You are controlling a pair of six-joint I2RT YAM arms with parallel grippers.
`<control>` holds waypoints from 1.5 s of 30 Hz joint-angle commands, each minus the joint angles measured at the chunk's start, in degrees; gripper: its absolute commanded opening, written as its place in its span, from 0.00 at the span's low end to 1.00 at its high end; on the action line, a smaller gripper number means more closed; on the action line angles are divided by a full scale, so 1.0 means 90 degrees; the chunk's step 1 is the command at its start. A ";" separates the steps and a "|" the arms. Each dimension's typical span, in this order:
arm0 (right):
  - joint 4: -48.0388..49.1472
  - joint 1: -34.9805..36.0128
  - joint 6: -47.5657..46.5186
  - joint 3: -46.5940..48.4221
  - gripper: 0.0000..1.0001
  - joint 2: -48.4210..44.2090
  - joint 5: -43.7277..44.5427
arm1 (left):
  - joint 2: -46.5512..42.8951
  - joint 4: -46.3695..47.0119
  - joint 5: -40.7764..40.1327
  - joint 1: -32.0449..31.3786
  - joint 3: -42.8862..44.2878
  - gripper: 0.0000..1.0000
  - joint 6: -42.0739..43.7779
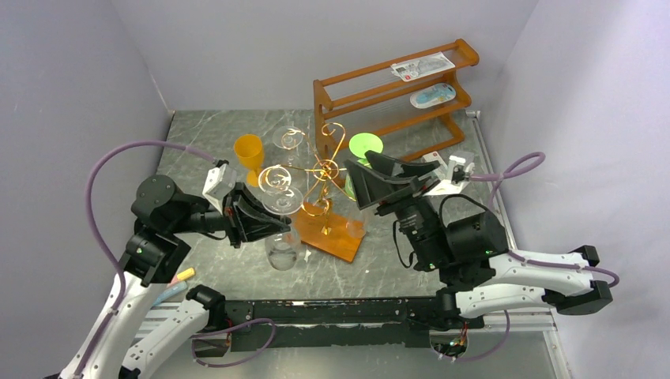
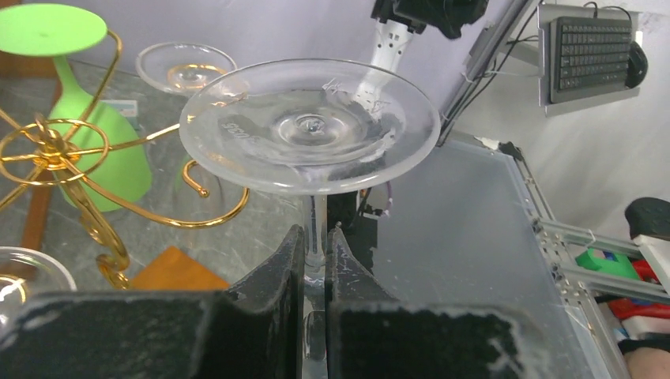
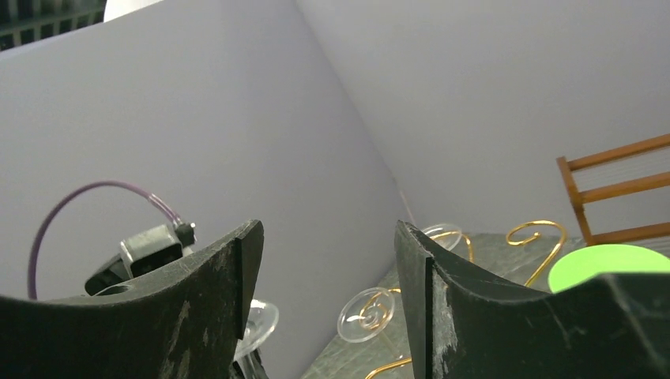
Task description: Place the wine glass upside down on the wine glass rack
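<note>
Left gripper (image 2: 314, 246) is clamping the inverted wine glass (image 2: 308, 126) by its stem, just beside the wine glass rack (image 1: 324, 169); a green glass (image 2: 107, 162) is hanging there; right gripper (image 3: 328, 230) is gaping, empty.

plain lavender walls (image 1: 316, 47) at 9, 12 and 3 o'clock. grey marbled tabletop (image 1: 379, 272). brown three-tier wooden shelf (image 1: 319, 106) at 1 o'clock, near back wall.

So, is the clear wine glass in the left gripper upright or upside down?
Upside down: the wine glass has its foot up, stem in the shut left gripper.
</note>
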 commanded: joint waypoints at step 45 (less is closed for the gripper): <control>0.0390 -0.0009 -0.0489 -0.0287 0.64 -0.0376 0.0671 | 0.0762 0.1789 -0.4573 -0.3306 -0.1626 0.05 0.0054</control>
